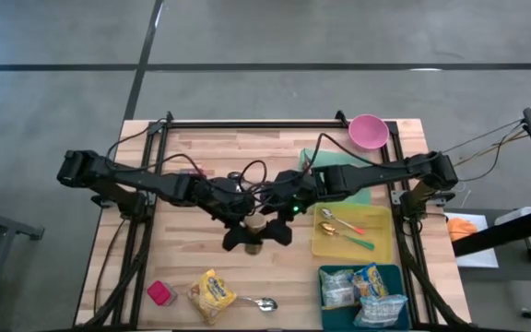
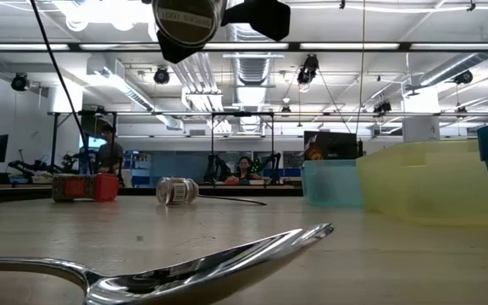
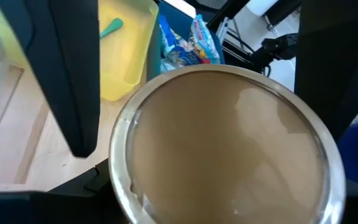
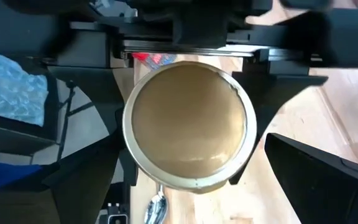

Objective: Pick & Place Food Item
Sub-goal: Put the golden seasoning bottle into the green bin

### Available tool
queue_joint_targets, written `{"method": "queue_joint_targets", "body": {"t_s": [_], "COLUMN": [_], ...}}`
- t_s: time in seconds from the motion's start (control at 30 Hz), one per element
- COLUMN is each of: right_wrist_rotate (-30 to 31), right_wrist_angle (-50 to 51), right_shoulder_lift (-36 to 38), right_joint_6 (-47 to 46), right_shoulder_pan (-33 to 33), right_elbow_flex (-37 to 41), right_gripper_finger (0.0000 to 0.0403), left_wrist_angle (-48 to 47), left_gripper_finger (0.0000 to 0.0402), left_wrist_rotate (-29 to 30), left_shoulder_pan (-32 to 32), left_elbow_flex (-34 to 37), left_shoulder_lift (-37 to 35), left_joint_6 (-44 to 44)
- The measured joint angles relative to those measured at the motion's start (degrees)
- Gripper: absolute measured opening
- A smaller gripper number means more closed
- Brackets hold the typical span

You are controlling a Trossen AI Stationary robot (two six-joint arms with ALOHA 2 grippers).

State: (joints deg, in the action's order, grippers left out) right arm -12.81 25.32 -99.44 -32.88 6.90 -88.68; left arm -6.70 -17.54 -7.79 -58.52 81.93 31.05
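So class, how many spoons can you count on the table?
3: two lie in the yellow tray, an orange-handled spoon and a green-handled spoon; a metal spoon lies beside the yellow snack packet. Others may be hidden.

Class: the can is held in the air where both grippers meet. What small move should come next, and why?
Probably the right gripper should ease forward and close on the can. The left gripper grips it above the table, while the right one stands open facing the can's end, which looks like a handover.

The can point(image 2: 186, 24) is cut off by the low view's top edge.
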Motion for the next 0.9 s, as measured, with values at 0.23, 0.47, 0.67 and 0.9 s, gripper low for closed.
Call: {"method": "queue_joint_targets", "body": {"t_s": [0.23,0.47,0.67,0.9], "right_wrist_rotate": [0.2,0.4,0.8,0.6], "right_wrist_angle": [-0.7,-0.7,-0.8,-1.4], "right_shoulder_lift": [0.0,0.0,0.0,0.0], "right_joint_6": [-0.1,-0.2,-0.3,-0.4], "right_shoulder_pan": [0.1,0.1,0.1,0.1], "right_elbow_flex": [-0.2,-0.5,-0.3,-0.4], "right_gripper_finger": [0.0400,0.0400,0.0379,0.0260], "left_wrist_angle": [-0.1,0.1,0.1,0.7], "left_gripper_finger": [0.0284,0.0284,0.0284,0.0284], "left_wrist_rotate": [0.0,0.0,0.0,-0.1], "left_shoulder_pan": [0.0,0.0,0.0,0.0], "left_elbow_flex": [0.0,0.0,0.0,0.0], "left_shoulder_lift": [0.0,0.0,0.0,0.0], "left_joint_6": [0.4,0.4,0.5,0.8]}}
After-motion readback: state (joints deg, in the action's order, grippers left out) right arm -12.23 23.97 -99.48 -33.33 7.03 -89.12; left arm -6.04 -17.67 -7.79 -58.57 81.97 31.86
